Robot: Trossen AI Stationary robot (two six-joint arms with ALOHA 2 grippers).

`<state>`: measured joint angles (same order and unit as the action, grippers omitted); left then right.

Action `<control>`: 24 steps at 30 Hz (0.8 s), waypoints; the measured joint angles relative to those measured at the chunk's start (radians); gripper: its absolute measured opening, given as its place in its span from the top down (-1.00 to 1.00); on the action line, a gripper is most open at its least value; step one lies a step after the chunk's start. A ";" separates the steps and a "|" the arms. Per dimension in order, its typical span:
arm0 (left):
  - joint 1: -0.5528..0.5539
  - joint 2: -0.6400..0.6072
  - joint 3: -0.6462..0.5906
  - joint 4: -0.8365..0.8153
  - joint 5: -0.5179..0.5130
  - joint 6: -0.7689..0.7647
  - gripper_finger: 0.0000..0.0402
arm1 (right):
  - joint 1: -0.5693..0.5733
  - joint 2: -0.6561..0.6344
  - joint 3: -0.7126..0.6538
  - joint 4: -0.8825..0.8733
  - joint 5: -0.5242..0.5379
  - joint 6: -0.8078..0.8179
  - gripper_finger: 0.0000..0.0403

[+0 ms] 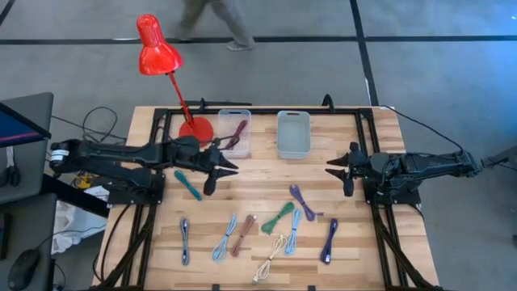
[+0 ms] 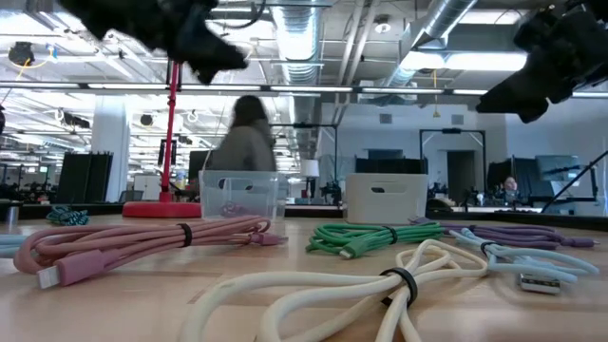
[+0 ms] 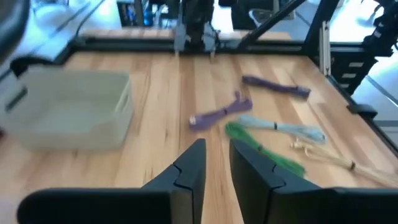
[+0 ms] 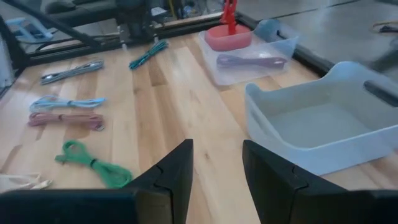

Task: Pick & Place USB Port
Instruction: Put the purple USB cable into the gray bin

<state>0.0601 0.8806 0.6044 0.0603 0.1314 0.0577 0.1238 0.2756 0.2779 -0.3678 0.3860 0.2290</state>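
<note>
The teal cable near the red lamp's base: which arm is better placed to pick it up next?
Probably the left. In the high view the left gripper hovers empty just beside the teal cable, while the right gripper waits across the table, beyond the grey bin.

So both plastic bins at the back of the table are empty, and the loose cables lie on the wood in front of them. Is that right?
Not quite. Only the grey bin is empty. The clear bin beside the red lamp already holds a purple cable, as the right wrist view shows. The other cables do lie loose on the wood in front.
</note>
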 joint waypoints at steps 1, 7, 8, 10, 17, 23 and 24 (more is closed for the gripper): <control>0.000 -0.020 -0.027 -0.002 -0.006 -0.012 0.67 | 0.000 0.000 0.000 0.010 0.006 -0.004 0.34; -0.007 -0.109 -0.171 0.052 -0.035 -0.085 0.71 | 0.000 0.000 0.000 0.034 0.007 -0.026 0.34; -0.011 -0.123 -0.188 0.058 -0.034 -0.090 0.71 | 0.000 0.000 0.000 0.034 0.007 -0.023 0.34; -0.025 -0.146 -0.219 0.072 -0.034 -0.098 0.71 | 0.000 0.000 0.000 0.033 0.002 -0.009 0.35; -0.050 -0.199 -0.274 0.112 -0.034 -0.123 0.72 | 0.000 0.022 0.001 -0.080 -0.047 0.180 0.34; -0.049 -0.202 -0.276 0.122 -0.034 -0.123 0.72 | 0.000 0.135 0.001 -0.117 -0.083 0.277 0.34; -0.049 -0.202 -0.276 0.123 -0.034 -0.123 0.72 | 0.000 0.154 0.001 -0.109 -0.094 0.278 0.34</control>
<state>0.0113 0.6788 0.3283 0.1832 0.0975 -0.0654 0.1242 0.4298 0.2790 -0.4770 0.2924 0.5066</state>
